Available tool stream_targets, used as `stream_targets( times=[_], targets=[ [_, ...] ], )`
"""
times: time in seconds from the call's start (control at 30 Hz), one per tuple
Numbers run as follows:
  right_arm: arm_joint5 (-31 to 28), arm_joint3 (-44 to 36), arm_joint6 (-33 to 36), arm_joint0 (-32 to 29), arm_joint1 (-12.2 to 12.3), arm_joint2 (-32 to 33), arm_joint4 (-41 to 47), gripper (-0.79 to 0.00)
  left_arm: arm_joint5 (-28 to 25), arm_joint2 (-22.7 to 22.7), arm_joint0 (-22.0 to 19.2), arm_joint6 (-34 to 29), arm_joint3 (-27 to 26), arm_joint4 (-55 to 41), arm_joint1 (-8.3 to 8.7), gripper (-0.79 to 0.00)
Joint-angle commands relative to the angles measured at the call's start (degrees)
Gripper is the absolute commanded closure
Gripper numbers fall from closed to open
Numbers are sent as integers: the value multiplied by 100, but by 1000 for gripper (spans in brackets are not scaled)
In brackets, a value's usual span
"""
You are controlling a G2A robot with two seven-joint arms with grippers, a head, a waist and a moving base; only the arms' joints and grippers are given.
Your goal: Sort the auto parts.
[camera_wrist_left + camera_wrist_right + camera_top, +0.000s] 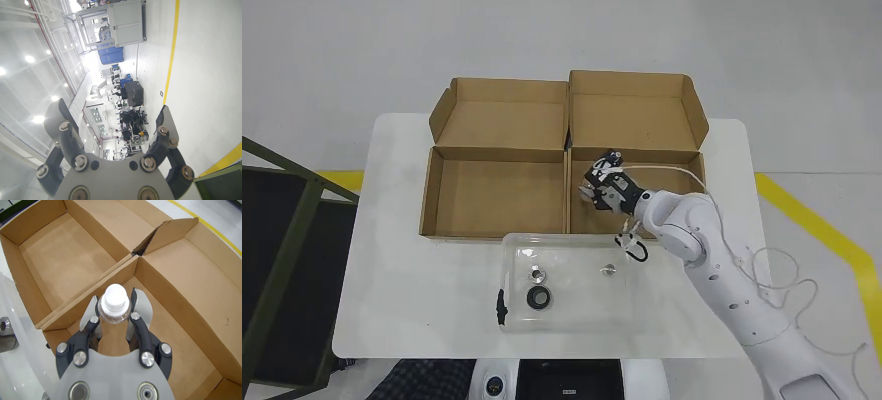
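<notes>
White-capped part: the white-capped part (115, 302), a stepped white cap on a clear round body, is off the clear tray (562, 237) and held in the air just past the tray's far rim, above the floor of the right box (179, 279).
Right gripper: the right gripper (115, 305) pinches the part's clear body, cap pointing up.
Part against the fingers: it sits out at the fingertips (140, 302), one pad on either side of the clear body, and the white cap stands proud of both.
Why held so: gripping the wider clear body leaves the cap free. Carrying it above the cardboard walls reads as the drop-off stage for this part, with release probably the next step.
Left box: the left box (497, 195) stands beyond the tray's far rim too, wall to wall with the right box, nothing on its floor.
Left in the tray: a black ring (539, 298), a small metal nut (538, 272) and a metal piece (608, 268) lie apart on the tray floor, so sorting looks barely begun.
Left gripper: the left gripper (113, 106) is away from the tray, aimed into the room, fingers spread with nothing between them.
</notes>
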Motion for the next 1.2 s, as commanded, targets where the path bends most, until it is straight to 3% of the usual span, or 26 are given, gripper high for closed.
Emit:
stream_targets(
  times=[0.0,0.13,0.17,0.2,0.4,0.63,1.17],
  targets=[
    [2,10,-5,5,-8,-20,-12,-259,0,0,0,0,0,0,0,-785],
    [-19,43,-25,10,-23,-44,7,-400,0,0,0,0,0,0,0,-785],
    [-28,41,-31,2,-26,-50,1,-720,0,0,0,0,0,0,0,-785],
    [-26,31,-33,-3,-26,-48,-5,-785,0,0,0,0,0,0,0,-785],
    [-14,-305,-79,-159,12,98,-198,-785,0,0,0,0,0,0,0,-785],
    [-87,-1345,67,-609,138,543,-525,-785,0,0,0,0,0,0,0,-785],
    [-1804,-3536,1349,-1882,454,1097,-407,-785,0,0,0,0,0,0,0,-785]
  ],
)
